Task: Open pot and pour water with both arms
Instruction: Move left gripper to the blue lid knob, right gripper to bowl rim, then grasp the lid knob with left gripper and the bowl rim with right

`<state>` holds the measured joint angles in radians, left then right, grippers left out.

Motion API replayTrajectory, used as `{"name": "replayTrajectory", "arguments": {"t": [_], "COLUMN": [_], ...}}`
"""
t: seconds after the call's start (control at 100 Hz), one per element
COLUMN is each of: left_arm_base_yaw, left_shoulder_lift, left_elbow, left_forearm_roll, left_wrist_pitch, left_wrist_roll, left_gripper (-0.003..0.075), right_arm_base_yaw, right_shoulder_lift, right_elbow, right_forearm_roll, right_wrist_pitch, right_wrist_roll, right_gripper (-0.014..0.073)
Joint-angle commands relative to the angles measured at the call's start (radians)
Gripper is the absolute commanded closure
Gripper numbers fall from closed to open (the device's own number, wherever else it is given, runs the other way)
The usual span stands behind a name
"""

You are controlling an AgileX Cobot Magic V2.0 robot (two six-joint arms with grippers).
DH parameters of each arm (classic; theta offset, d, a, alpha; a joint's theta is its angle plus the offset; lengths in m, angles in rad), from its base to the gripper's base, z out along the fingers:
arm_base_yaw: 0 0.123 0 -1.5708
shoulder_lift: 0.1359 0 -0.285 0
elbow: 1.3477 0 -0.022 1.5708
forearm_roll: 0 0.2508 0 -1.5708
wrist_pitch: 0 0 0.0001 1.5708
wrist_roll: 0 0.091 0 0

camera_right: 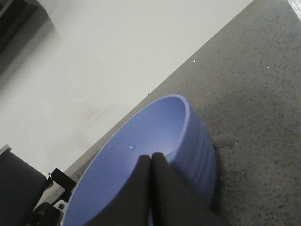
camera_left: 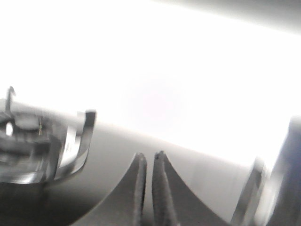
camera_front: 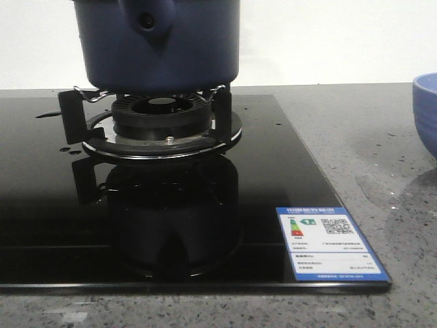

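Observation:
The dark navy pot (camera_front: 157,44) stands on the gas burner's pan support (camera_front: 164,123); its handle stub with a small hole (camera_front: 147,20) faces me. Its top is cut off, so no lid shows. Neither gripper shows in the front view. In the left wrist view my left gripper (camera_left: 149,155) is shut and empty, low over the hob, with the pot's wall (camera_left: 291,179) at the frame edge. In the right wrist view my right gripper (camera_right: 151,156) is shut and empty, over the rim of a light blue bowl (camera_right: 155,127).
The burner sits on a black glass hob (camera_front: 41,205) with a label sticker (camera_front: 331,242) at its front right corner. The light blue bowl (camera_front: 427,113) stands on the grey speckled counter (camera_front: 369,150) at the right edge. A blurred shiny metal object (camera_left: 37,141) lies beside the left gripper.

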<state>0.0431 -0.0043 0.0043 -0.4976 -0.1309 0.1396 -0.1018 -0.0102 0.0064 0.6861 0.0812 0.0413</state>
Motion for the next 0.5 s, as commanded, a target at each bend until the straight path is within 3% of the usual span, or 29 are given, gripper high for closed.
{"name": "replayTrajectory", "arguments": {"t": [0.0,0.1,0.15,0.32,0.43,0.49], "left_arm_base_yaw": [0.002,0.000,-0.001,-0.001,-0.001,-0.001], "left_shoulder_lift": [-0.028,-0.028,-0.028,0.006,0.092,0.162], "left_elbow": [0.022,0.015,0.002,-0.127,-0.243,-0.300], "left_forearm_roll": [-0.261,-0.475,-0.508,-0.408,-0.292,-0.275], "left_wrist_pitch": [-0.149,-0.159,-0.120,0.198,0.376,0.449], "left_wrist_roll": [-0.018,-0.018,-0.018,-0.006,0.007,0.080], "left_gripper": [0.0741,0.0741,0.0741,0.0741,0.0741,0.0740], "right_arm_base_yaw": [-0.006,-0.006,-0.006,-0.006,-0.004,-0.004], "right_shoulder_lift": [-0.018,-0.018,-0.018,0.016,0.109,0.183], "right_elbow": [0.023,-0.002,-0.030,-0.183,-0.327,-0.399], "right_forearm_roll": [0.042,0.042,0.042,-0.008,-0.086,-0.124], "right_wrist_pitch": [-0.074,-0.057,-0.042,0.081,0.264,0.380], "right_wrist_roll": [-0.003,-0.003,-0.003,-0.041,-0.069,-0.069], "right_gripper": [0.0658,0.0658,0.0658,0.0656,0.0656,0.0656]}}
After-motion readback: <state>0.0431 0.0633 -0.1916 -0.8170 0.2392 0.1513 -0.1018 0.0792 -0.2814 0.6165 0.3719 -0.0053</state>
